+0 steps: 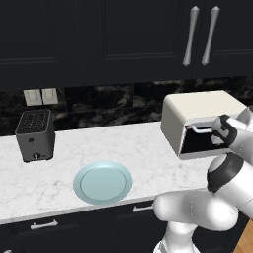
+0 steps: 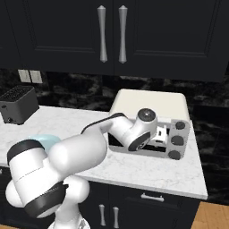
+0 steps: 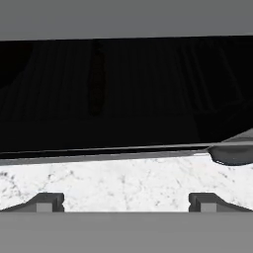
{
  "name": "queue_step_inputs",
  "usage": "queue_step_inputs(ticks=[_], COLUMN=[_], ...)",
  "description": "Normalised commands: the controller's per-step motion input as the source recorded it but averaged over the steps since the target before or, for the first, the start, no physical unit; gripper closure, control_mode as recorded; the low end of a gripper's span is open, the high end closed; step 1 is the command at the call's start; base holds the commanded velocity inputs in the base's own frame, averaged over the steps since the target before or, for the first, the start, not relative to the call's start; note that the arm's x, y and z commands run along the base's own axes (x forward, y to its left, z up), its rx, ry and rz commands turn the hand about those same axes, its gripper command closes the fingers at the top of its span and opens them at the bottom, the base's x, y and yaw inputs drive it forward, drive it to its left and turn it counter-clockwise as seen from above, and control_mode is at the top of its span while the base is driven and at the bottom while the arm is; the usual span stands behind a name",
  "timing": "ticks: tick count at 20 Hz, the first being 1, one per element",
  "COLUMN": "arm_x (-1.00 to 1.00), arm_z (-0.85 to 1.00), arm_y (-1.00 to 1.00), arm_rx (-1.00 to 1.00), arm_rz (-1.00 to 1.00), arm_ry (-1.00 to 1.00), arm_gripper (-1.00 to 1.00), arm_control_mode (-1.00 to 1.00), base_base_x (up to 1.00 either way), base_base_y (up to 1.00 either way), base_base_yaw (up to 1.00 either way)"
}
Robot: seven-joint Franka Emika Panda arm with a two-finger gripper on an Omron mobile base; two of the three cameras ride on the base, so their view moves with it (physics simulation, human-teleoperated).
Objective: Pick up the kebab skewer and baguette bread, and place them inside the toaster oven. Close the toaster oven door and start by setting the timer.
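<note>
Hand view looks low into the toaster oven (image 3: 123, 94), its dark cavity just ahead of the gripper (image 3: 126, 201), whose tips stand fully apart over the marble worktop (image 3: 118, 185), holding nothing. Skewer and bread can't be made out in there. Left of the oven sits a pale blue plate (image 1: 103, 182), bare

Base views flank toaster oven (image 1: 197, 116), hand view close in front

Pretty chunky arm (image 2: 76, 154): glossy white rounded shells with dark grey, nearly black bands at the joints, plus a round grey cap on the wrist. The end effector (image 3: 126, 201) has two small dark grey fingertips (image 3: 47, 201).
</note>
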Motion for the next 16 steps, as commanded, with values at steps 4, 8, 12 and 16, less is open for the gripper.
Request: queue_step_inputs(ticks=[4, 8, 12, 16], arm_x=[0.68, 0.48, 0.08, 0.00], arm_z=[-0.01, -0.01, -0.01, -0.01], arm_y=[0.12, 0.03, 0.00, 0.00], arm_rx=[0.01, 0.01, 0.01, 0.00], arm_rz=[0.00, 0.00, 0.00, 0.00], arm_ry=[0.00, 0.00, 0.00, 0.00], arm_gripper=[-1.00, -1.00, -1.00, -1.00], arm_control_mode=[-1.00, -1.00, -1.00, -1.00], base_base_x=[0.00, 0.00, 0.00, 0.00], base_base_y=[0.00, 0.00, 0.00, 0.00], base_base_yaw=[0.00, 0.00, 0.00, 0.00])
